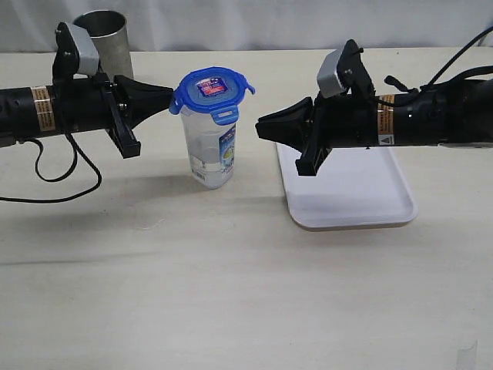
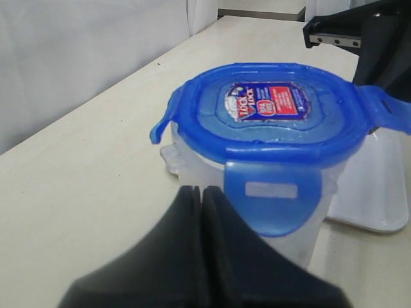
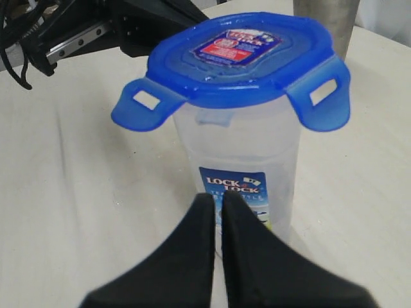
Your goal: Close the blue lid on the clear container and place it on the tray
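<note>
1. The container (image 1: 209, 158) stands upright on the bench (image 1: 231, 293), between the two grippers. It is on the bench surface, not on the tray.
2. The lid (image 1: 212, 91) sits on top of the container with its sticker facing up. In the right wrist view, two flaps splay outward and are not latched. In the left wrist view, the flap facing the left gripper hangs down over the container wall.
3. The left gripper (image 1: 169, 95) has its jaws pressed together and holds nothing. Its tip is level with the lid rim and right beside it. The views do not show whether it touches.
4. The right gripper (image 1: 260, 128) also has its jaws together and is empty. It points at the container wall below the lid, with a clear gap between them.
5. The tray (image 1: 362, 193) lies flat on the bench to the right of the container and apart from it. Part of it lies beneath the right arm.
6. A grey cup (image 1: 115, 38) stands upright at the back of the bench, behind the left arm and apart from the container.
</note>
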You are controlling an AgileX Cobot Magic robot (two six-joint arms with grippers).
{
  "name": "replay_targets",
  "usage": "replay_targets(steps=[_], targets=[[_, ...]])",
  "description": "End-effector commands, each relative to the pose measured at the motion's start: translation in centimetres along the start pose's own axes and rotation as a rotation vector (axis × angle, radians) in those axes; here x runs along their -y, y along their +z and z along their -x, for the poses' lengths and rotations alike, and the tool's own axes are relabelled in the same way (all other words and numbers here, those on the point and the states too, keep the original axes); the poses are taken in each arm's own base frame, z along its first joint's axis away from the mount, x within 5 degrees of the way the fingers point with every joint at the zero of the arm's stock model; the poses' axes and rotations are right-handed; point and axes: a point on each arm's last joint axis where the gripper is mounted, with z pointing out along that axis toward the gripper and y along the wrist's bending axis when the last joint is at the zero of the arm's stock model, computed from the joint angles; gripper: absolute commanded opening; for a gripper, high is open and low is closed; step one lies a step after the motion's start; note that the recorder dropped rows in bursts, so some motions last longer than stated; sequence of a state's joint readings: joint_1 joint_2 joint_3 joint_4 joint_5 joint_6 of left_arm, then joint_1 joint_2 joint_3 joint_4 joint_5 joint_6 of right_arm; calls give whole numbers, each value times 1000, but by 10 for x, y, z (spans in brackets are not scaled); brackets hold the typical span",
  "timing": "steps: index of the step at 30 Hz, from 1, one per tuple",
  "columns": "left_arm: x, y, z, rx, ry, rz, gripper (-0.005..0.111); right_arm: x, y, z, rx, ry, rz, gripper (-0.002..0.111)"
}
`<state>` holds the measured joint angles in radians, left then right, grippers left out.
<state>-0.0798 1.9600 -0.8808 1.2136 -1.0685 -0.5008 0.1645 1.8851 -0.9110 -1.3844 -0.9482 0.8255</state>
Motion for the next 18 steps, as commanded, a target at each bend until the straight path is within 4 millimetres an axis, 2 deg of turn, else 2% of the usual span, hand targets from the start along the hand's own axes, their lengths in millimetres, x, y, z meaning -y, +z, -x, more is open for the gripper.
replay_targets(steps=[1,11,18], targets=[[2,1,0,3,-17,-18,0,1,1,1,1,-2,-6,4],[4,0,2,5,-7,-36,0,1,1,1,2,-1,-7,4],[-6,-8,0,6,-46,12,0,2,1,1,4,0,-8,4]])
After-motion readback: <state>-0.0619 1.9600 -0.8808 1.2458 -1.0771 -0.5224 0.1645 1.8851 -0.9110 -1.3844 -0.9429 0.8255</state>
